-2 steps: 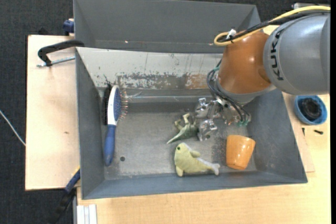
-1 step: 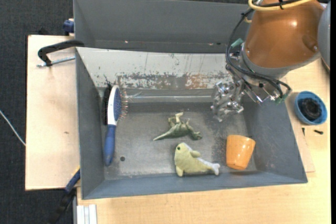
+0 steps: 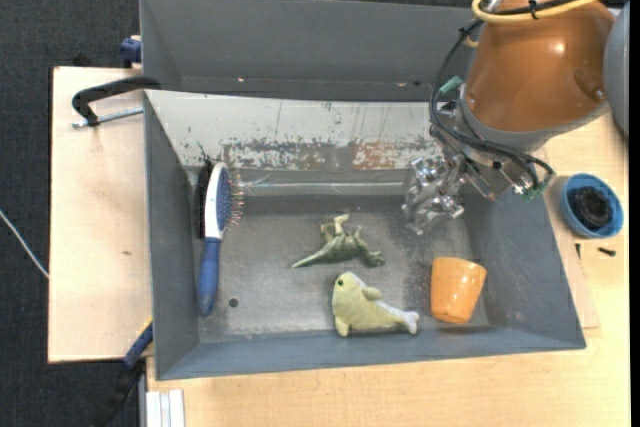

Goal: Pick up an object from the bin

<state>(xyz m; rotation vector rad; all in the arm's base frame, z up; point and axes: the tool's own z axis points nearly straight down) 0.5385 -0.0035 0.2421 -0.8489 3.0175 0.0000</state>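
Bin (image 3: pixel 300 35) with orange cup (image 3: pixel 457 289), green dinosaur (image 3: pixel 341 245), plush seal (image 3: pixel 366 310), brush (image 3: pixel 212 240)

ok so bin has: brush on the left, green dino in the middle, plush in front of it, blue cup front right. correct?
No: the cup is orange, not blue, per the camera view. The rest holds: brush on the left, green dino in the middle, plush in front of it.

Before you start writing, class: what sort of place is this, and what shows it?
Probably a lab's robot grasping station: a grey metal bin, the arm's gripper hanging in it, and unrelated loose things like a green toy dinosaur and an orange plastic cup.
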